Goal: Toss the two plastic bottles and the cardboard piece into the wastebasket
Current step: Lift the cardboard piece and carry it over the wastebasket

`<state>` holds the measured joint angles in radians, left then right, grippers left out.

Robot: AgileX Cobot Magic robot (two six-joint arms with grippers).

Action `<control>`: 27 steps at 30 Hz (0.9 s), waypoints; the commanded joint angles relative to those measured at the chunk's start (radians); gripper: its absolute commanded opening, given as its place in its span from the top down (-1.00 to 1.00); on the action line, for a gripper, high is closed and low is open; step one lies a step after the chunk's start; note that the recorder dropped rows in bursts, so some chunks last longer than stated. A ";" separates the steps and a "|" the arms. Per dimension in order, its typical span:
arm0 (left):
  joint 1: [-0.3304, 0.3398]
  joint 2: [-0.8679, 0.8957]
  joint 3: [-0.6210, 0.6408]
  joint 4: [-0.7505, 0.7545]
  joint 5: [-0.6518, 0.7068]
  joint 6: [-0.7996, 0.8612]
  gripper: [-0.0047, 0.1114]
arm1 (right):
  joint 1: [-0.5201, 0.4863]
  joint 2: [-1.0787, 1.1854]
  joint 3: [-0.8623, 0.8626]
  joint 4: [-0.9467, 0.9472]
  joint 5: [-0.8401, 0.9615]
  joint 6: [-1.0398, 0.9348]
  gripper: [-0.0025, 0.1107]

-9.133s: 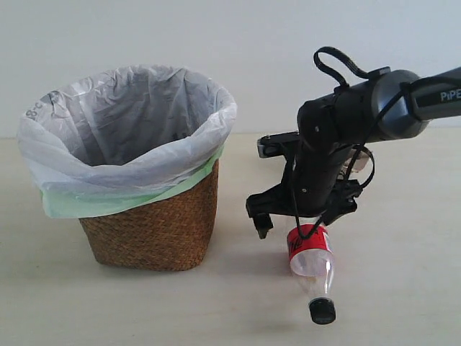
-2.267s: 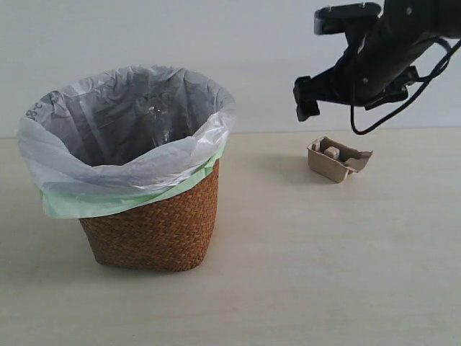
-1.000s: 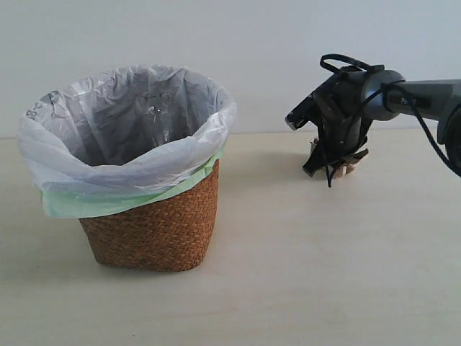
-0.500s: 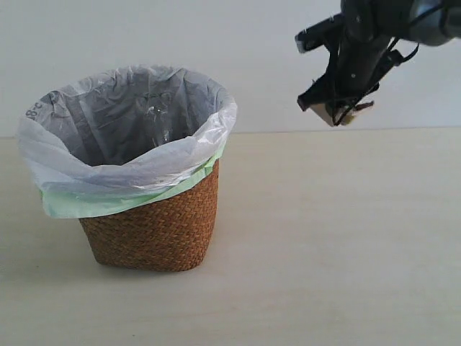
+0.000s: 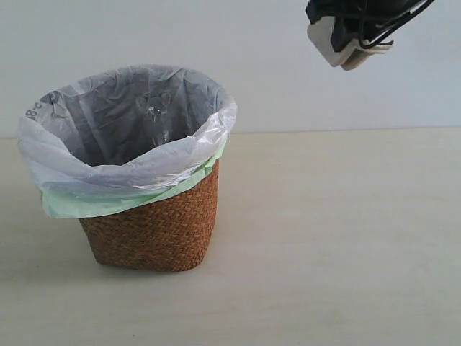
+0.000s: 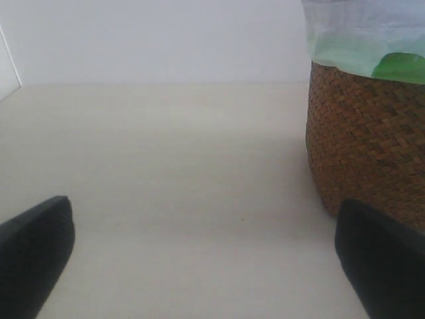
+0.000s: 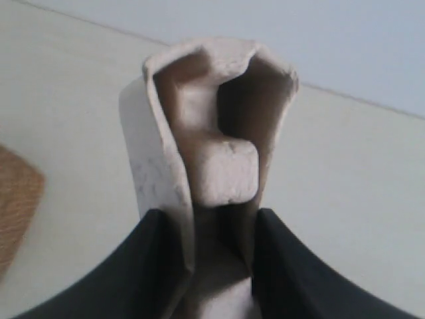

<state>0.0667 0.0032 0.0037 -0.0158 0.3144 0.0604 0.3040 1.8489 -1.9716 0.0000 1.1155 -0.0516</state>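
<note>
The wastebasket (image 5: 155,231), brown wicker with a white bag over a green one, stands on the left of the table. High above the table at the upper right, my right gripper (image 5: 353,25) is shut on the cardboard piece (image 5: 331,40). In the right wrist view the moulded cardboard piece (image 7: 212,133) sticks out from the right gripper (image 7: 216,259), pinched at its base by both fingers. My left gripper (image 6: 206,266) is open and empty, low over the table beside the wastebasket (image 6: 365,133). Neither bottle's label or cap shows; only a faint clear shape lies inside the liner (image 5: 155,115).
The pale wooden table (image 5: 324,238) runs to a plain white wall behind. An edge of wicker (image 7: 16,206) shows in the right wrist view, below and to one side of the held cardboard.
The right gripper, earlier carrying the red-label bottle, came down on the cardboard on the table, shut on it and lifted it to the top of the view.
</note>
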 commanded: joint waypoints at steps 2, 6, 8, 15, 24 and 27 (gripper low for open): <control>-0.007 -0.003 -0.004 -0.002 -0.008 -0.009 -0.94 | -0.001 -0.011 -0.003 0.386 0.106 -0.138 0.96; -0.007 -0.003 -0.004 -0.002 -0.008 -0.009 -0.94 | -0.001 -0.011 -0.003 0.756 0.106 -0.246 0.96; -0.007 -0.003 -0.004 -0.002 -0.008 -0.009 -0.94 | 0.018 -0.009 -0.003 0.952 0.106 -0.306 0.96; -0.007 -0.003 -0.004 -0.002 -0.008 -0.009 -0.94 | 0.147 -0.009 -0.003 1.087 0.106 -0.405 0.96; -0.007 -0.003 -0.004 -0.002 -0.008 -0.009 -0.94 | 0.181 -0.009 -0.003 0.527 -0.007 -0.233 0.96; -0.007 -0.003 -0.004 -0.002 -0.008 -0.009 -0.94 | 0.181 -0.011 -0.005 0.156 -0.023 -0.043 0.96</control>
<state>0.0667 0.0032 0.0037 -0.0158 0.3144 0.0604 0.4888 1.8450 -1.9716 0.4691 1.1225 -0.2480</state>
